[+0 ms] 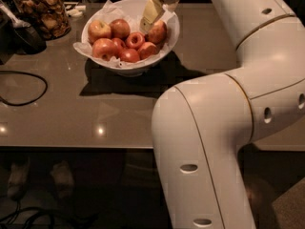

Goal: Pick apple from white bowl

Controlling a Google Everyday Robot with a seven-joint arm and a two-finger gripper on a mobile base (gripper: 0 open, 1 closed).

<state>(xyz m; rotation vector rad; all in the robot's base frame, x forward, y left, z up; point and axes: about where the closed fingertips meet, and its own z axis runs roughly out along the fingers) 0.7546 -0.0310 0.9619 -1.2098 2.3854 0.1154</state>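
The white bowl (167, 41) stands at the back of the grey table, lined with crumpled white paper and holding several apples. The apple (158, 32), with an orange-red blush, lies at the bowl's right side against the rim. My gripper (152, 14) reaches down from the top edge of the view into the right part of the bowl. Its pale yellow tip is just left of and above this apple, close to it. I cannot tell whether they touch. Redder apples (123, 43) fill the middle and left of the bowl.
A glass jar of brown snacks (44, 12) stands at the back left next to a dark object (21, 35). A black cable (24, 89) loops on the table's left. My large white arm (224, 128) fills the right foreground over the table's front edge (76, 147).
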